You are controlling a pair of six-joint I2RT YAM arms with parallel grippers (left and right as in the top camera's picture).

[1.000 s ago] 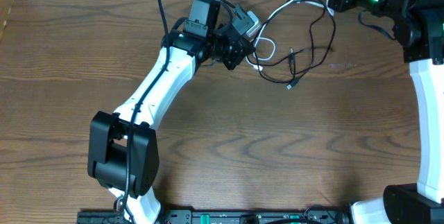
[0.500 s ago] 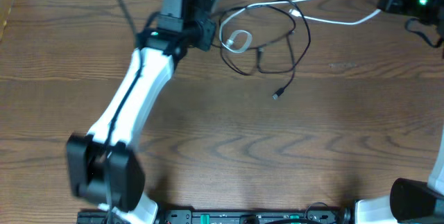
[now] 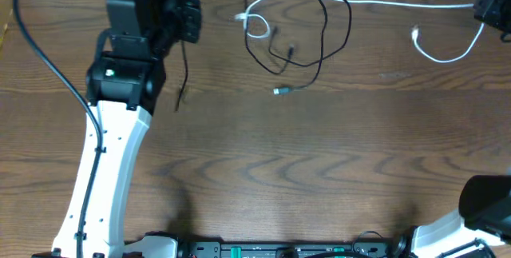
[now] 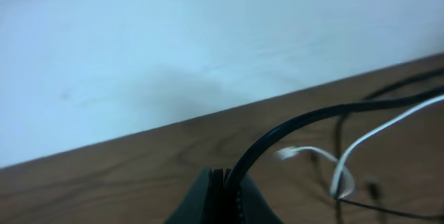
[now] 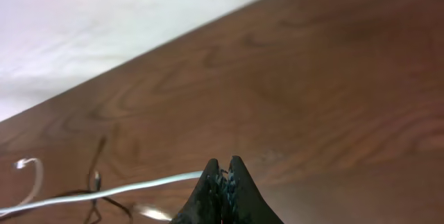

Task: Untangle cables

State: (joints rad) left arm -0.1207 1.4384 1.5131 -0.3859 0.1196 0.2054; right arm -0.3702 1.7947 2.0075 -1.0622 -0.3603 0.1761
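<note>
Fingers first, from overhead: the left gripper (image 3: 190, 20) sits at the far left corner of the wooden table (image 3: 319, 170), its tips too dark to tell how they stand; a black strand hangs from it toward the near side; the right gripper (image 3: 489, 8) is at the far right edge, mostly out of frame; the white cable (image 3: 399, 4) runs nearly straight, left to right along the far edge, from a small curl inside the tangle to the right gripper; its free plug end (image 3: 416, 34) lies curved just below that line, near the right side; the black cable (image 3: 322, 38) lies in wide loops between the arms, crossing the white curl, one plug (image 3: 281, 90) pointing left toward the table's middle.

Left wrist view: the left gripper (image 4: 223, 191) has its fingers pressed together on the black cable (image 4: 312, 116), which arcs up and away to the right; the white cable (image 4: 378, 128) crosses behind it, a white plug (image 4: 288, 153) lying on the wood.

Right wrist view: the right gripper (image 5: 223, 181) is pinched tight on the white cable (image 5: 125, 191), which leaves leftward, high over the wood; a white plug (image 5: 24, 163) shows at the far left, blurred.
</note>
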